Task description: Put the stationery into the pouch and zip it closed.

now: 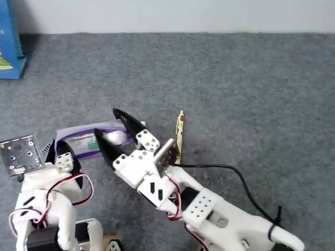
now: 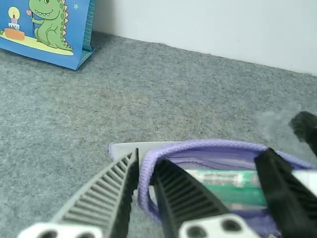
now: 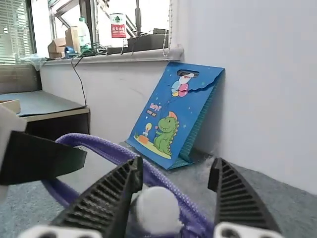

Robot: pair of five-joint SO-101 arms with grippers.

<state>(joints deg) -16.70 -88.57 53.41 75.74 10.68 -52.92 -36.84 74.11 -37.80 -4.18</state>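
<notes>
A: Where is the pouch?

B: The purple pouch [image 1: 73,137] is held up above the grey worktop [image 1: 235,78], at about 8 o'clock from the middle of the high view. Its mouth gapes open.

A: Is anything in it?

B: A green-and-white tube [image 2: 228,179] lies inside, behind the clear wall. A white lump [image 1: 116,137] sits at the mouth.

A: And the left pincer?

B: The left pincer [image 2: 144,164] is at the 9 o'clock end of the pouch. It is clenched on the purple rim, which runs up between the two ribbed fingers.

A: The right one?

B: The right pincer [image 1: 105,122] is released, with its jaws spread wide. It reaches in from 4 o'clock and straddles the pouch mouth. The white lump sits between the black fingers [image 3: 106,196], close against one of them. I cannot tell whether it touches.

A: Is any stationery left outside?

B: A slim yellow strip [image 1: 180,137] lies flat on the worktop at 3 o'clock of the right pincer, just beside that arm's wrist. It runs roughly from 12 to 6 and is apart from the pouch.

A: Anything else?

B: A blue gift bag [image 1: 10,47] with a green dinosaur stands at 10 o'clock, at the far edge against the wall and well apart from the pouch.
</notes>
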